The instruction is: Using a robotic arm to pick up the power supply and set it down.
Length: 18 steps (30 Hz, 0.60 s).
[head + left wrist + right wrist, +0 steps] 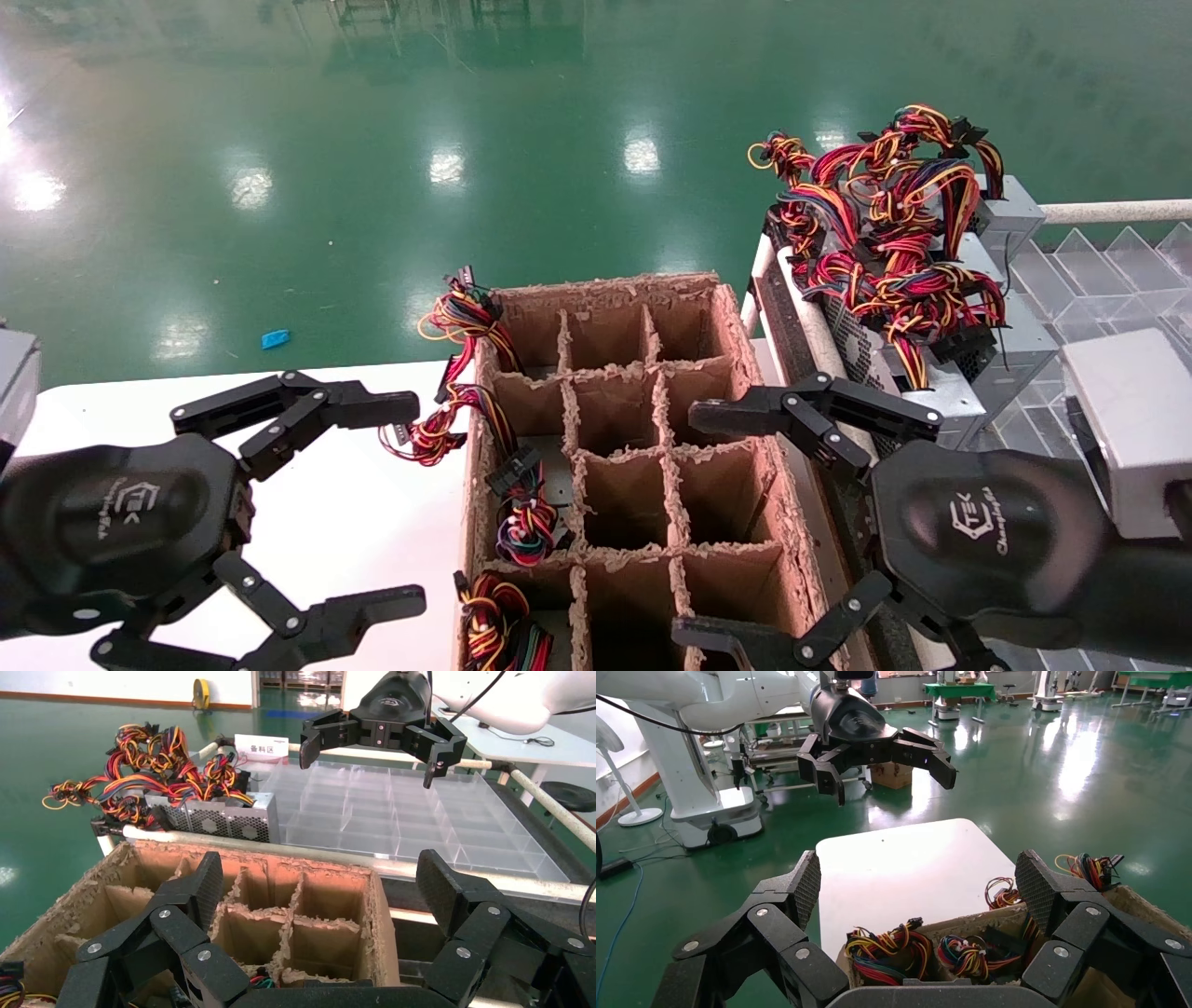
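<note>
We log: left gripper (pixel 404 503) released over white table (pixel 354 522); right gripper (pixel 694 527) released at cardboard divider box (pixel 643 466) (both empty). Power supply (pixel 950 373) w/ wires, on rack, robot's right.

Two hands (pixel 410 499) (pixel 694 527) – one divider box (pixel 643 447) – twelve visible cells.

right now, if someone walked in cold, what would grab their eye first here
Probably the bright tangle of red, yellow and blue wires heaped on the grey power supplies at the robot's right. Next, the frayed cardboard divider box in the middle, wire bundles filling its left cells. The left gripper and right gripper flank it, both open.
</note>
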{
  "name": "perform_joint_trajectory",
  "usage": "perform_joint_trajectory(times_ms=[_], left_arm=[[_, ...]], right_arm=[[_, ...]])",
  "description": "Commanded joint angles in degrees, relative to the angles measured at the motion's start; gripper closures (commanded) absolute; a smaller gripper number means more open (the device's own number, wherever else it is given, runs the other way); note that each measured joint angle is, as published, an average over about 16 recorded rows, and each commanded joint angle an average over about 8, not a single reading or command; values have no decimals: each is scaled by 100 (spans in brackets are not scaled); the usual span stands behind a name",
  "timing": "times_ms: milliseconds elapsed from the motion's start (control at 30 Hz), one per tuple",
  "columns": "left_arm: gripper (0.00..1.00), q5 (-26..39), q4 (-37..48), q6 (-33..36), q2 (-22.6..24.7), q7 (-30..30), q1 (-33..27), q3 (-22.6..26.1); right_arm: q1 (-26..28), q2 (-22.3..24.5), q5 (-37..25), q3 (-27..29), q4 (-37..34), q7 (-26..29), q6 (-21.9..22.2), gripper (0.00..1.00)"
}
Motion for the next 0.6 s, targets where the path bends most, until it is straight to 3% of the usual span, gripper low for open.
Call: perform_joint_trajectory(times_ms=[33,533,600], left_arm=[[0,0,0,0,0,0,0,0],[0,0,0,0,0,0,0,0],[24,0,0,0,0,0,0,0]], right_arm=[[0,0,0,0,0,0,0,0],[0,0,0,0,0,0,0,0],[0,0,0,0,0,0,0,0]])
